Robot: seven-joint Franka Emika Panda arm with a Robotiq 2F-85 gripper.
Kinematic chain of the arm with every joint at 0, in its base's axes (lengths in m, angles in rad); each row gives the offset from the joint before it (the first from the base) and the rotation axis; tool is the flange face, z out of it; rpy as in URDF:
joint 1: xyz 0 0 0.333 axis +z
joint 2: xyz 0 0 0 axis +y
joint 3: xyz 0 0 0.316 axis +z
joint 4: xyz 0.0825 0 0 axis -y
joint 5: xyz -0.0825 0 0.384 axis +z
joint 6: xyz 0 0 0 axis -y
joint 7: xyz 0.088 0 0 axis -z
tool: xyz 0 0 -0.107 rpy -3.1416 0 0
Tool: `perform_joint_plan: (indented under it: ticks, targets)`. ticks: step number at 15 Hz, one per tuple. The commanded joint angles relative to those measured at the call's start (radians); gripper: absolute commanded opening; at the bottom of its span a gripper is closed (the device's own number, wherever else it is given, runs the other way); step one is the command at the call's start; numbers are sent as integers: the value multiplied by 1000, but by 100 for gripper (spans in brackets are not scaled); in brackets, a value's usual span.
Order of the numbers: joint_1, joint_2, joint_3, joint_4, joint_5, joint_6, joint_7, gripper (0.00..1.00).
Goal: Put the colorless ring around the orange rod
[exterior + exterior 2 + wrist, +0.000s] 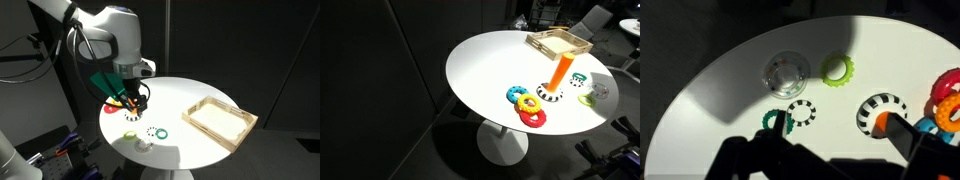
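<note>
The gripper (840, 160) came in from the bottom edge of the wrist view as dark shapes. Its jaws stood apart with nothing between them, and their tips were in plain view. Just beyond them a speckled ring (800, 112) lay on the white table (890, 50). Farther off, the clear ring (772, 72) lay flat beside a yellow-green ring (838, 69). In an exterior view the arm (105, 35) bent down over the table's edge. The orange rod (561, 70) stood upright in a striped base (550, 95), apart from the clear ring. A wooden tray (560, 42) sat farthest back.
</note>
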Motion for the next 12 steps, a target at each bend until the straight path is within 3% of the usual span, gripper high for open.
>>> perform_joint_plan:
  ticks: [1,12]
  targets:
    - [-22,117,6,27,20,69,-62,100]
    - [-103,469,116,127,-68,269,-32,100]
